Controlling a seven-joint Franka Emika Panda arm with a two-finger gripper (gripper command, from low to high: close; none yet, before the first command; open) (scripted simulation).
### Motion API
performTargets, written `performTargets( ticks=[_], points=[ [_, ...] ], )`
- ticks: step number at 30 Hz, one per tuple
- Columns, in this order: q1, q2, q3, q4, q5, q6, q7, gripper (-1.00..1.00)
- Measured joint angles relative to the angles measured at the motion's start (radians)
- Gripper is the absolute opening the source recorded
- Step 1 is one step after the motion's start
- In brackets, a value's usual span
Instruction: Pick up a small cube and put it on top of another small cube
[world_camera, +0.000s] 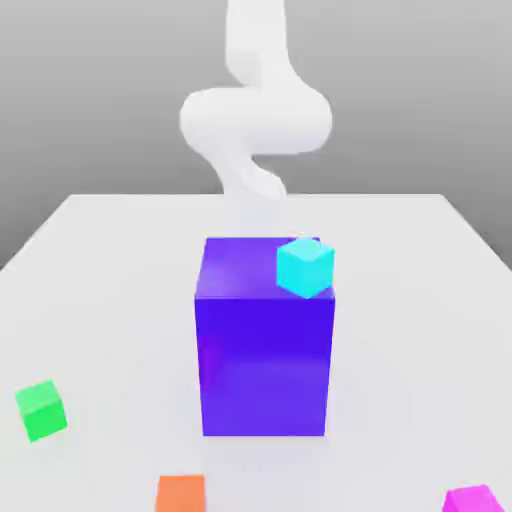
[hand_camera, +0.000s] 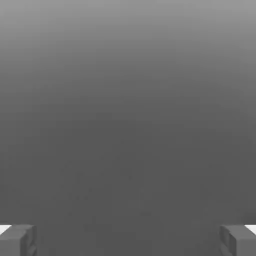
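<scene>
The small cube (world_camera: 472, 498), magenta, lies on the white table at the front edge, toward the exterior view's right, partly cut off by the picture's border. My white arm (world_camera: 255, 120) rises behind the big blue-violet block (world_camera: 265, 360), far from that cube. In the hand view my gripper (hand_camera: 128, 241) is open: its grey fingertips (hand_camera: 17, 241) stand wide apart with nothing between them, facing a plain grey backdrop.
A cyan cube (world_camera: 305, 266) sits on the big block's top, at its corner on the exterior view's right. A green cube (world_camera: 41, 410) lies at the front left and an orange cube (world_camera: 181, 494) at the front edge. The white table (world_camera: 110, 290) spreads around the block.
</scene>
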Motion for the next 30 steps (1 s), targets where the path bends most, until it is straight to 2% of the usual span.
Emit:
performTargets(
  ticks=[15, 23, 30],
  points=[
    [-0.017, 0.55, 0.196, 0.073, -0.164, 0.106, 0.213, 0.0],
    [0.046, 0.838, 0.23, 0.111, -0.24, 0.163, 0.317, 0.0],
    [0.104, 1.077, 0.25, 0.141, -0.247, 0.224, 0.368, 0.0]
  ],
)
